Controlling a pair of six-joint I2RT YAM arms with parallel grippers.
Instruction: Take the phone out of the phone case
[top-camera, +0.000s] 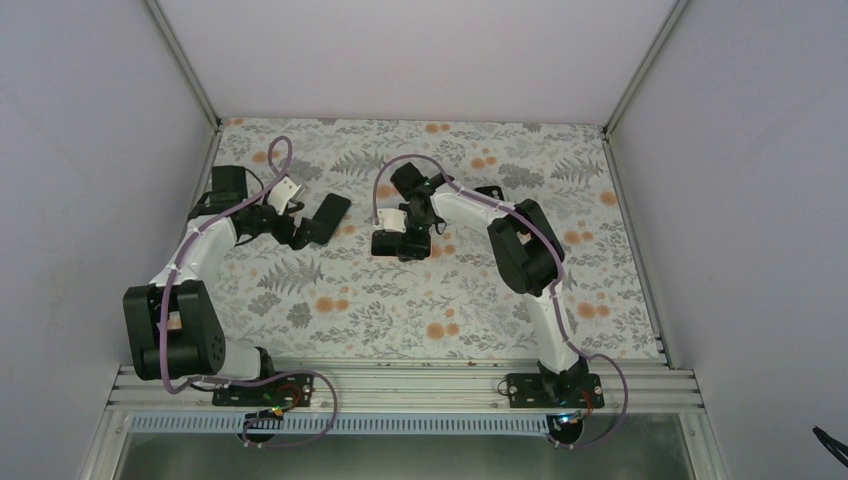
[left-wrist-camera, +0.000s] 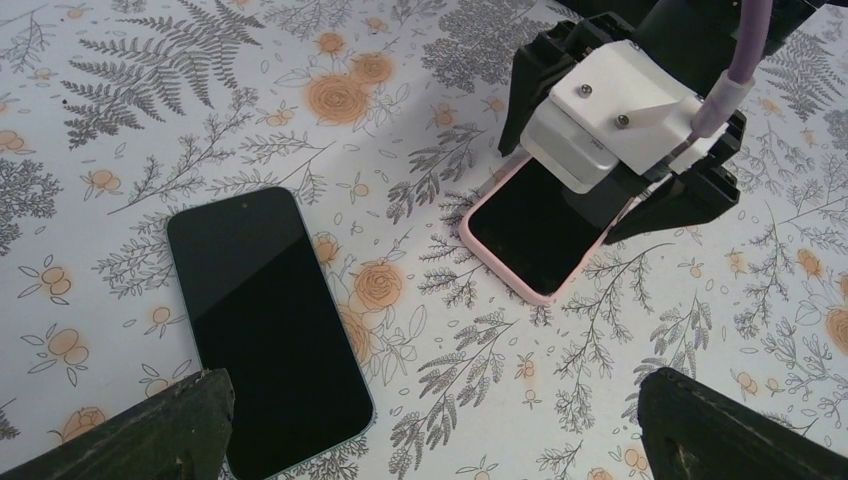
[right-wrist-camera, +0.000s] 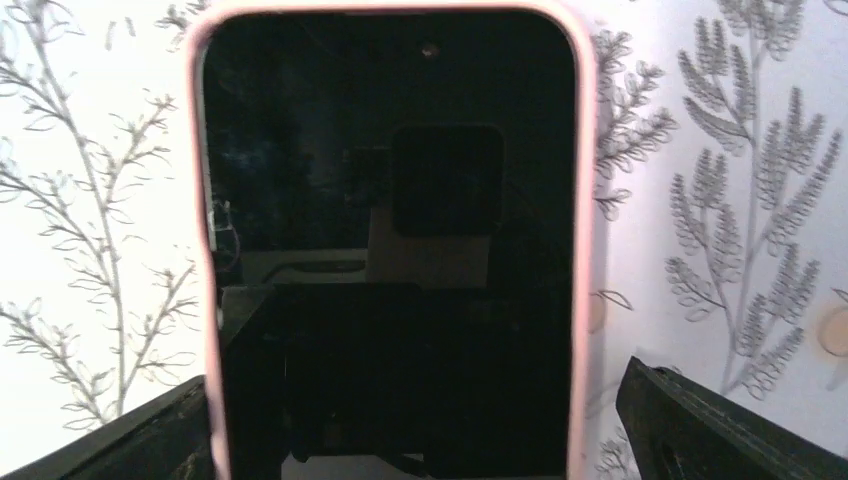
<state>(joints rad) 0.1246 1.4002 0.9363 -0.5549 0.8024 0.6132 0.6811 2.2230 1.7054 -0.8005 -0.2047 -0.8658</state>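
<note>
A phone (right-wrist-camera: 390, 200) with a dark screen sits in a pink case (right-wrist-camera: 583, 200) flat on the floral table. In the left wrist view the pink case (left-wrist-camera: 500, 255) lies partly under my right gripper (left-wrist-camera: 620, 130). My right gripper (right-wrist-camera: 415, 440) is open, low over the cased phone, with one finger on each long side. In the top view it (top-camera: 405, 243) hides part of the case. A second, bare dark phone (left-wrist-camera: 265, 320) lies to the left. My left gripper (left-wrist-camera: 430, 430) is open above the table, and its left finger (left-wrist-camera: 150, 430) overlaps that phone's near corner.
The bare dark phone also shows in the top view (top-camera: 330, 216), just right of my left gripper (top-camera: 300, 228). White enclosure walls stand at the left, right and back of the floral table (top-camera: 420, 310). A metal rail (top-camera: 400, 385) runs along the near edge.
</note>
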